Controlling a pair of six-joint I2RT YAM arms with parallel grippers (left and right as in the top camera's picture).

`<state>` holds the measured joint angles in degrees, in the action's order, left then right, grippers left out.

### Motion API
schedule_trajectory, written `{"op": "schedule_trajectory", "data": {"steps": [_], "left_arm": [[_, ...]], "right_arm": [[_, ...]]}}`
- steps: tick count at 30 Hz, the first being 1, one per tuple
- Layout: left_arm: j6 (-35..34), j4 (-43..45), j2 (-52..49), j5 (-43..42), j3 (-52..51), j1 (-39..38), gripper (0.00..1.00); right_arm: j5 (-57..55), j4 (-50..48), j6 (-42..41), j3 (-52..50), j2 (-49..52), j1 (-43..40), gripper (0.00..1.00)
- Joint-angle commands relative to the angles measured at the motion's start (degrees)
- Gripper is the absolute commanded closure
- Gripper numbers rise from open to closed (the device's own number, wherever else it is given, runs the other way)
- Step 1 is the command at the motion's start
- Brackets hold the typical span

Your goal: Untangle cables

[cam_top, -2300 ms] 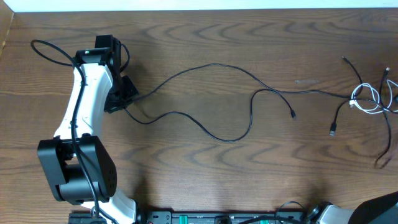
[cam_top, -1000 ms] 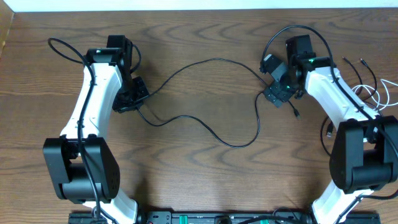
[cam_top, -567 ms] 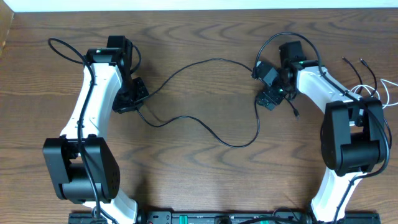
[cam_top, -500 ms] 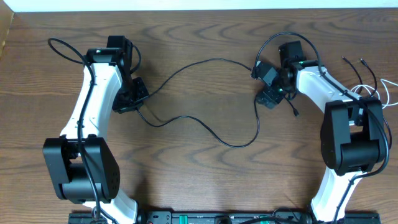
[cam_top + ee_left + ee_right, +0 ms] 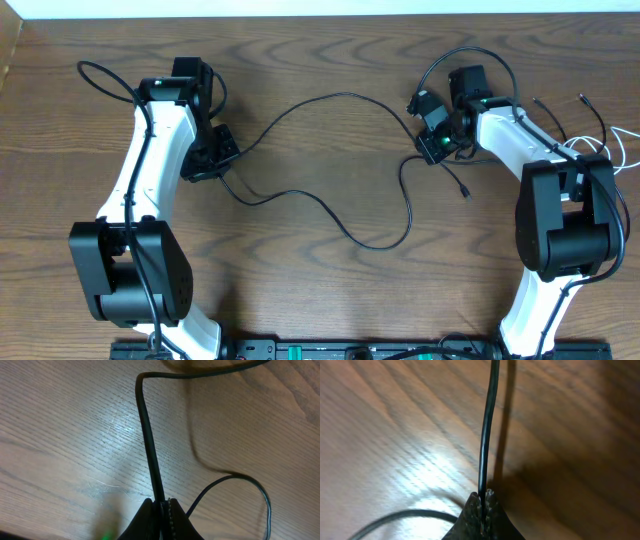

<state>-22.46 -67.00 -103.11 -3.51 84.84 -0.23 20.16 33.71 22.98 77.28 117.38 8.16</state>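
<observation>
While the table carries one long black cable strung between both arms, left gripper and right gripper each pinch it tight; I'd expect pulling apart next, away from the pile.

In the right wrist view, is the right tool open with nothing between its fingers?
No, the right tool is shut on the black cable, which runs up from between its fingertips.

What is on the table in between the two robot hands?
Only the long black cable and bare wooden table. From overhead, the cable runs in loops from the left tool to the right tool, each pinching it.
</observation>
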Motion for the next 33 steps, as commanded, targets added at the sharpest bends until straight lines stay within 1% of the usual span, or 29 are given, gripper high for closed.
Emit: {"op": "schedule_trajectory", "data": {"steps": [1, 3, 5, 7, 9, 10, 12, 14, 15, 17, 19, 21, 22, 25, 28, 31, 32, 33], "left_arm": [[0.3, -0.2, -0.5, 0.7, -0.1, 0.1, 0.92], [0.3, -0.3, -0.5, 0.7, -0.1, 0.1, 0.92], [0.3, -0.3, -0.5, 0.7, -0.1, 0.1, 0.93], [0.3, -0.3, -0.5, 0.7, -0.1, 0.1, 0.93], [0.3, -0.2, -0.5, 0.7, -0.1, 0.1, 0.93], [0.3, 0.0, -0.5, 0.7, -0.1, 0.1, 0.93], [0.3, 0.2, -0.5, 0.7, -0.1, 0.1, 0.93], [0.3, 0.2, -0.5, 0.7, -0.1, 0.1, 0.93], [0.3, 0.2, -0.5, 0.7, -0.1, 0.1, 0.93], [0.3, 0.2, -0.5, 0.7, -0.1, 0.1, 0.92], [0.3, 0.0, -0.5, 0.7, -0.1, 0.1, 0.92], [0.3, 0.0, -0.5, 0.7, -0.1, 0.1, 0.93], [0.3, 0.0, -0.5, 0.7, -0.1, 0.1, 0.93], [0.3, 0.0, -0.5, 0.7, -0.1, 0.1, 0.93], [0.3, 0.0, -0.5, 0.7, -0.1, 0.1, 0.93], [0.3, 0.0, -0.5, 0.7, -0.1, 0.1, 0.93], [0.3, 0.0, -0.5, 0.7, -0.1, 0.1, 0.92], [0.3, 0.0, -0.5, 0.7, -0.1, 0.1, 0.93]], "right_arm": [[6.5, 2.3, -5.0, 3.1, -3.1, 0.1, 0.99], [6.3, 5.2, -5.2, 5.2, -6.1, 0.0, 0.99], [2.4, 7.8, -6.5, 7.7, -9.9, -0.2, 0.99], [-3.8, 8.7, -12.8, 9.7, -14.1, -0.6, 0.99], [0.3, 10.0, -18.3, 10.3, -17.9, -0.7, 0.99], [6.2, 11.4, -20.7, 10.3, -19.5, -0.5, 0.99], [12.2, 12.8, -24.5, 10.3, -20.9, 0.3, 0.99], [12.7, 14.6, -32.3, 10.3, -21.6, 1.7, 0.99], [12.2, 15.8, -34.8, 10.3, -21.6, 2.4, 0.99], [6.5, 19.8, -39.7, 10.0, -21.4, 5.2, 0.99], [-1.7, 23.9, -41.3, 10.0, -21.1, 7.6, 0.99], [-12.3, 28.6, -43.1, 9.5, -20.3, 10.4, 0.99], [-14.3, 29.7, -43.3, 9.0, -20.1, 11.3, 0.99], [-14.8, 30.2, -43.3, 5.8, -19.3, 13.1, 0.96], [-15.5, 26.6, -44.8, 0.5, -18.8, 13.7, 0.96], [-15.1, 20.9, -45.2, -4.3, -18.8, 13.7, 0.85], [-15.0, 19.2, -45.3, -5.4, -18.8, 13.7, 0.83], [-15.0, 18.2, -45.3, -6.2, -18.8, 13.7, 0.77]]}}
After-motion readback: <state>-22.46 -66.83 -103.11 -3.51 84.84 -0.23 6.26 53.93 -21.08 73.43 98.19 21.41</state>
